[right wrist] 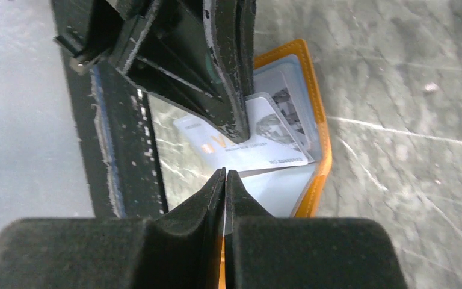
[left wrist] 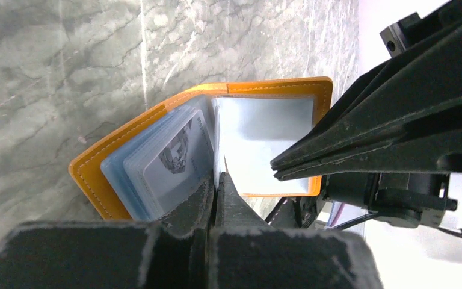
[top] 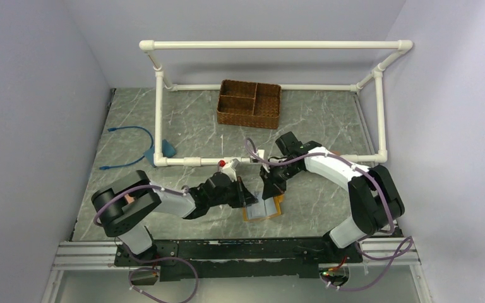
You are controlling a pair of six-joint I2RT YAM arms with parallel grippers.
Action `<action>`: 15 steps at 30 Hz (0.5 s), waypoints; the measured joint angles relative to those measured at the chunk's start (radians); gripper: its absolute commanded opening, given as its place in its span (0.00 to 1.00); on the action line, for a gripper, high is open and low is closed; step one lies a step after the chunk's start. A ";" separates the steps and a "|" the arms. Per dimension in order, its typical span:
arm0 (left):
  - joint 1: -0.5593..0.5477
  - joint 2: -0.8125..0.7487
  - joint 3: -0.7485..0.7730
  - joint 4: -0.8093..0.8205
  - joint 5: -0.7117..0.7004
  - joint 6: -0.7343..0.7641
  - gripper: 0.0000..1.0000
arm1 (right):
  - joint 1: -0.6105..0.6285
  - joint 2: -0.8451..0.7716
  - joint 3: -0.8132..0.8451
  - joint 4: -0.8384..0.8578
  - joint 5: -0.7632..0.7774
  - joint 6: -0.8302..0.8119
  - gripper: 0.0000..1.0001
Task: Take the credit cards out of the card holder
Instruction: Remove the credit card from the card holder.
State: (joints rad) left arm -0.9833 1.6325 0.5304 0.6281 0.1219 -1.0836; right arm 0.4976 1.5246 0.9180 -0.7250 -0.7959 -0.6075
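Observation:
The mustard-orange card holder (top: 276, 209) lies open on the marble table between both arms. Its blue-grey slots (left wrist: 117, 165) hold several pale credit cards (left wrist: 177, 162). My left gripper (left wrist: 219, 176) is shut on the thin edge of one credit card (right wrist: 277, 150), which sticks partway out of the slots. In the right wrist view the left fingers (right wrist: 239, 133) come down onto that card from above. My right gripper (right wrist: 225, 173) is shut with its tips over the white inside of the card holder's other flap (right wrist: 319, 114). In the top view the two grippers (top: 251, 201) (top: 269, 194) nearly meet over the holder.
A brown wicker basket (top: 249, 103) with compartments stands at the back. A white pipe frame (top: 158, 101) encloses the far half of the table. A blue cable (top: 129, 148) lies at the left. A small red and white part of my left arm sits by the frame's near bar.

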 measured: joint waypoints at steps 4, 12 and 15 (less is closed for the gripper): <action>0.002 -0.027 -0.056 0.050 -0.011 0.043 0.00 | -0.007 0.036 0.007 -0.001 -0.092 0.034 0.06; 0.013 -0.069 -0.115 0.126 -0.015 0.109 0.00 | -0.025 0.160 0.014 -0.018 -0.181 0.071 0.07; 0.021 -0.112 -0.158 0.160 -0.015 0.143 0.00 | -0.046 0.164 0.014 -0.011 -0.189 0.097 0.07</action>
State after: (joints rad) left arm -0.9619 1.5208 0.3721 0.7879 0.1066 -0.9405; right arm 0.4519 1.6890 0.9318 -0.7364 -0.9848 -0.5102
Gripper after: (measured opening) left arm 0.015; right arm 0.065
